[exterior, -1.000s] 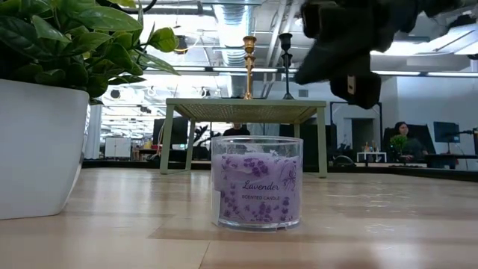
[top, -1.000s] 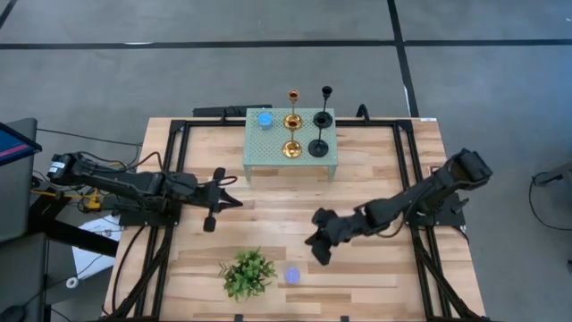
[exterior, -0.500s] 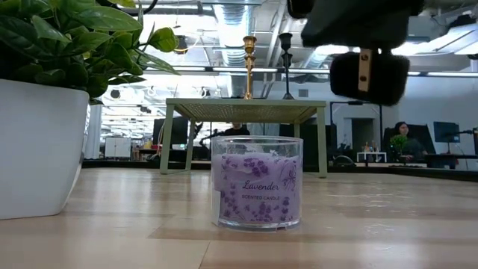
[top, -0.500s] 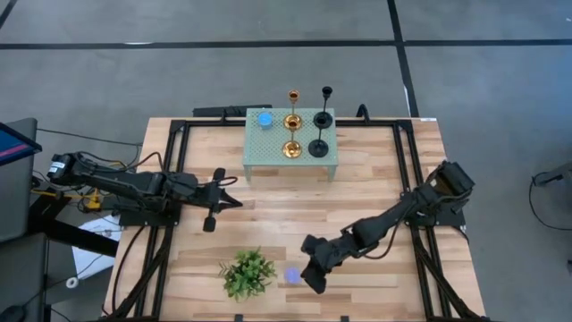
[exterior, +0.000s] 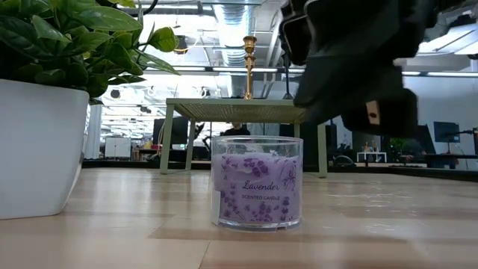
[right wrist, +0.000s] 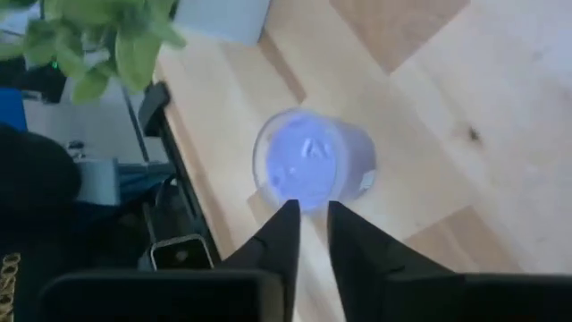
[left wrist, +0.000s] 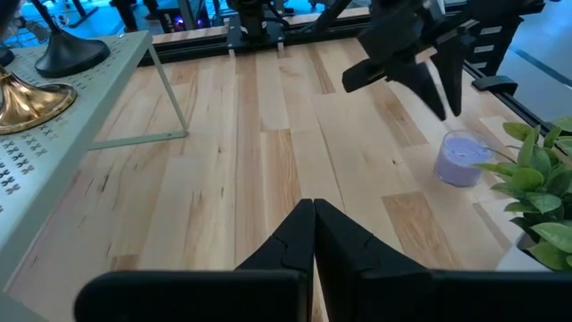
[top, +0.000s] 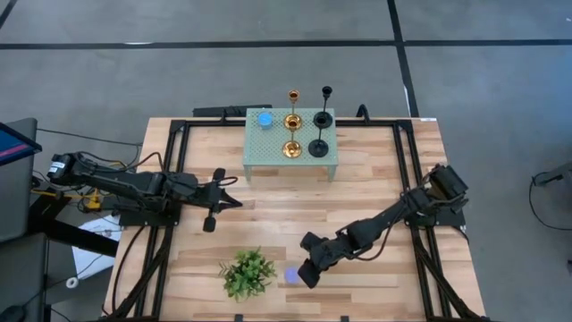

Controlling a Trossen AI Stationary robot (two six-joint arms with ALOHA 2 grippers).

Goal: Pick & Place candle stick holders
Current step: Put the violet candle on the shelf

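You're looking past the left gripper (left wrist: 314, 234), its jaws pressing together over the bare wooden counter (left wrist: 268, 170). The purple candle jar (left wrist: 462, 158) is sitting beside the plant (left wrist: 536, 192), with the right gripper (left wrist: 420, 76) hovering just above that jar, jaws slightly parted.

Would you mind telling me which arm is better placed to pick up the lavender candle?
The right. Its claw hovers right beside the lavender candle, slightly parted; the left claw waits shut, farther off near the green stand.
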